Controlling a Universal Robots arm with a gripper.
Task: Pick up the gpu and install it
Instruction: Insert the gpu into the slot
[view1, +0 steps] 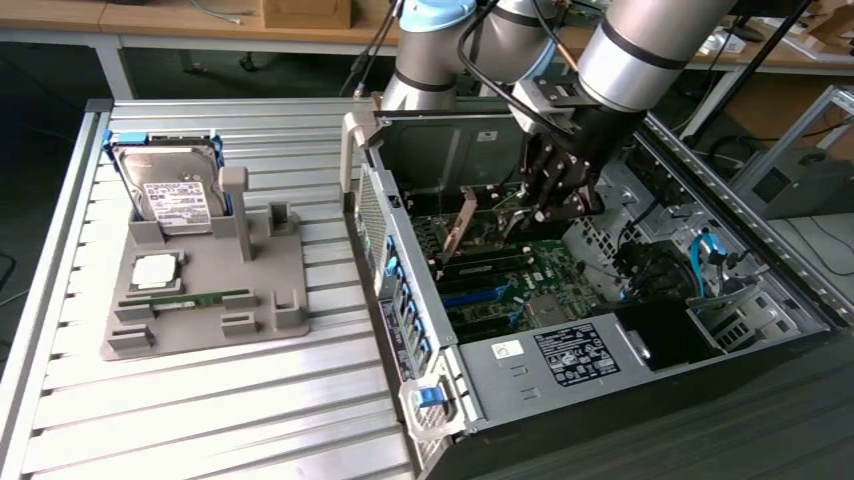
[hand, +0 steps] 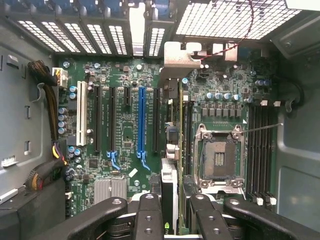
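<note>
Gripper (view1: 554, 200) clamped on the gpu (hand: 170, 150), which I'm holding edge-on inside the computer case (view1: 587, 380), above the motherboard (hand: 125, 125), so its lower edge faces the expansion slots. From the wrist it shows as a thin strip, silvery bracket toward the case's vented rear wall.

Open computer case (view1: 747, 250) on slatted surface (view1: 200, 400); motherboard (hand: 125, 75) with blue slot (hand: 141, 120), white slot (hand: 80, 115), bare processor socket (hand: 219, 159). Grey holder tray (view1: 200, 290) carrying upright hard drive (view1: 171, 190), processor chip (view1: 155, 268), green memory stick (view1: 187, 298).
</note>
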